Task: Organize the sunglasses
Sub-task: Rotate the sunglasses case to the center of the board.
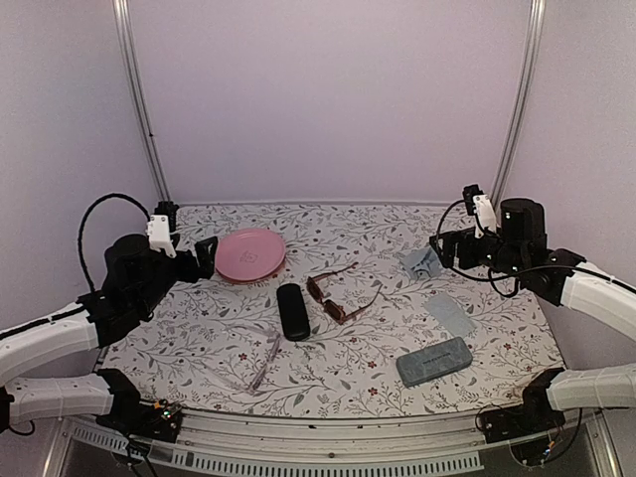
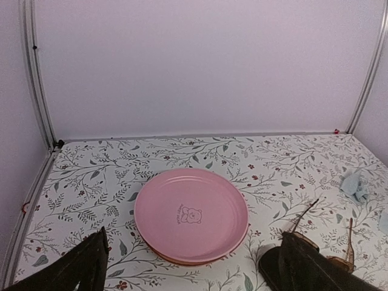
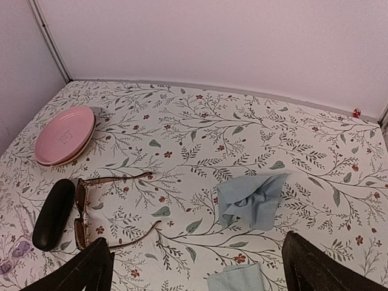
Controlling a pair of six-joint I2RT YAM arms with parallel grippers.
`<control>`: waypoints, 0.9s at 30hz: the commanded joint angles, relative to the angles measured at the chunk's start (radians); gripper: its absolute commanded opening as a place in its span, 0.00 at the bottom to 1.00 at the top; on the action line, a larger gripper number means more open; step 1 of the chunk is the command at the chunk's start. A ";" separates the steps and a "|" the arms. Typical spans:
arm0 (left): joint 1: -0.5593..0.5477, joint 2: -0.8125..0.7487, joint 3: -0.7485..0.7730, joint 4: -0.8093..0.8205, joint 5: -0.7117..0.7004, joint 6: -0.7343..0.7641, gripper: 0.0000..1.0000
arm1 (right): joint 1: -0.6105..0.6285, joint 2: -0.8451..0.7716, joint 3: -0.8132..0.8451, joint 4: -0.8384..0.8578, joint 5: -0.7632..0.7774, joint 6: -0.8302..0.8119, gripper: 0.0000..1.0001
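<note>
Left claw [image 1: 204, 258] released, jaws spread wide, nothing between them; it hangs above the table [image 1: 328, 234], touching nothing. Pink plate [image 1: 250, 254] lies just ahead of it, framed between both fingers [image 2: 79, 267] in its wrist view. Black case [image 1: 292, 311] sits ahead and to this claw's right, partly hidden behind the right finger in that view. Brown pair [image 1: 341, 295], arms unfolded, lies just past the case on the same side, lenses close beside the case; whether frame and case touch cannot be told. Pale pair [image 1: 256, 363] lies nearer the arm bases than this claw and well apart from it, close to the table's front edge; frame faint against the leaf print. Right claw [image 1: 442, 248] also released, jaws wide, empty, raised off the table. Crumpled blue cloth [image 1: 421, 261] lies just ahead of it, between its fingers in the wrist view. From this claw the brown pair is ahead and off to the left, arms pointing toward the cloth, the black case just beyond it, the plate farther left again. Grey case [image 1: 434, 361] lies well behind this claw, near the front edge. Neither claw touches either pair.
</note>
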 commanded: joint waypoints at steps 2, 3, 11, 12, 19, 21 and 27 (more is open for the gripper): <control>0.004 -0.006 -0.012 0.028 -0.015 -0.001 0.99 | 0.005 0.005 0.006 0.013 -0.008 0.000 0.99; 0.004 -0.006 -0.012 0.028 -0.014 -0.002 0.99 | 0.005 0.005 0.006 0.011 -0.007 0.000 0.99; 0.001 -0.003 -0.017 0.038 -0.020 -0.013 0.99 | 0.005 0.006 0.017 -0.012 0.006 0.009 0.99; 0.001 -0.003 -0.017 0.039 -0.022 -0.014 0.99 | 0.005 0.008 0.019 -0.016 0.007 0.011 0.99; -0.003 -0.010 -0.021 0.039 -0.036 -0.014 0.99 | 0.005 0.039 0.069 -0.133 0.057 0.045 0.99; -0.004 -0.013 -0.021 0.036 -0.040 -0.015 0.99 | 0.005 0.046 0.081 -0.186 0.072 0.077 0.99; -0.004 -0.018 -0.033 0.048 -0.048 -0.024 0.99 | 0.047 0.045 0.066 -0.352 0.147 0.236 0.99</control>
